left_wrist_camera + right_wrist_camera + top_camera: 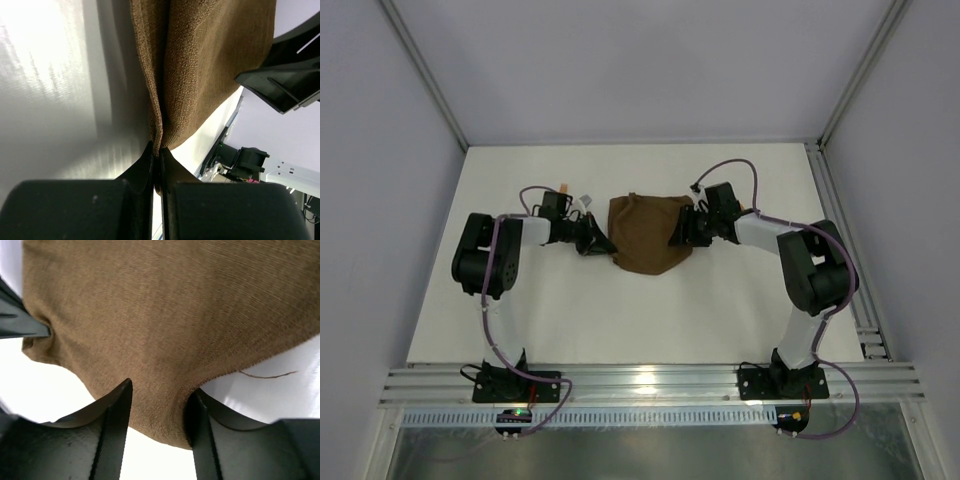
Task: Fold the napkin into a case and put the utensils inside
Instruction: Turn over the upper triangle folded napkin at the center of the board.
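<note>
Top view: the napkin (650, 235), a plain dark brown cloth of soft matte weave, is seen mid-desk between the two arms, bunched rather than flat, with a straight far edge and a rounded near edge. The white desk (620, 320) is seen around it.

Left gripper (603, 242): placed at the napkin's left edge. In the left wrist view (157, 152) the jaws are pressed together on a thin doubled edge of the napkin (210, 65), with no gap visible between them.

Right gripper (678, 230): placed at the napkin's right edge. In the right wrist view (156, 412) the jaws are held a moderate way apart, and the napkin's edge runs between and beyond the fingers, not clamped by them.

A loose brown thread (265, 375) is noted on the desk just beside the hem.

A small thin orange plastic piece (564, 187) is noted on the desk just behind the left wrist, apart from the napkin; fork or otherwise cannot be told.
</note>
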{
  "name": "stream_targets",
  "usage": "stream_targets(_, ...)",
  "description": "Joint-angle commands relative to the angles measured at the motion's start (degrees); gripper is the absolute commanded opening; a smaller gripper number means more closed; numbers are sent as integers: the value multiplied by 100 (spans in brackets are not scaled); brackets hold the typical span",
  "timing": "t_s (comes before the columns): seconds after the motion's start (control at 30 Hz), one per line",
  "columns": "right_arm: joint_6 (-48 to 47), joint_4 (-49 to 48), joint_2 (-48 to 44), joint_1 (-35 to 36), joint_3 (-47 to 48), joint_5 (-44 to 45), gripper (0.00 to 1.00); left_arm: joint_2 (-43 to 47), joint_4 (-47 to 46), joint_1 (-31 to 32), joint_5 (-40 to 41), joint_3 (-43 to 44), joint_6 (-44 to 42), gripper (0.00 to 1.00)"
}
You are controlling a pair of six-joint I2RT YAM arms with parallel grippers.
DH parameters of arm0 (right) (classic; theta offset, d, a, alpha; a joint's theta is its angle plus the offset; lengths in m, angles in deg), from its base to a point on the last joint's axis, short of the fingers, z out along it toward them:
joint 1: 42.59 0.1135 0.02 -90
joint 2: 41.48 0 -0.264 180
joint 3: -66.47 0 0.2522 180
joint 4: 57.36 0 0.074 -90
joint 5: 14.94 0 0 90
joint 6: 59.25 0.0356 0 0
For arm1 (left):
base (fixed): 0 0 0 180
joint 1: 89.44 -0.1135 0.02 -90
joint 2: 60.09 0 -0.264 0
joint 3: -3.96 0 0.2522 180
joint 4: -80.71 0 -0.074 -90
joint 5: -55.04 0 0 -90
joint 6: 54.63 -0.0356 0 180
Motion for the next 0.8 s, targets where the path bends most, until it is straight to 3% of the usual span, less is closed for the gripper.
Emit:
stream_targets(0.0,227,-190,-414,185,269,-378,49,13,134,-151,-205,196,-113,1)
stream_targets(0.13,630,739,-565,387,867,-343,48,30,204,-274,-249,257,-139,1)
stream_targets(0.43,958,1357,-565,431,1229,86,54,-22,397,-353,-293,328,-218,1)
stream_targets(0.6,1115,851,-697,247,517,-69,54,-22,424,-371,-311,310,-262,1)
stream_targets(0.77,1045,1058,-951,422,753,114,54,-31,485,-397,-320,354,-279,1)
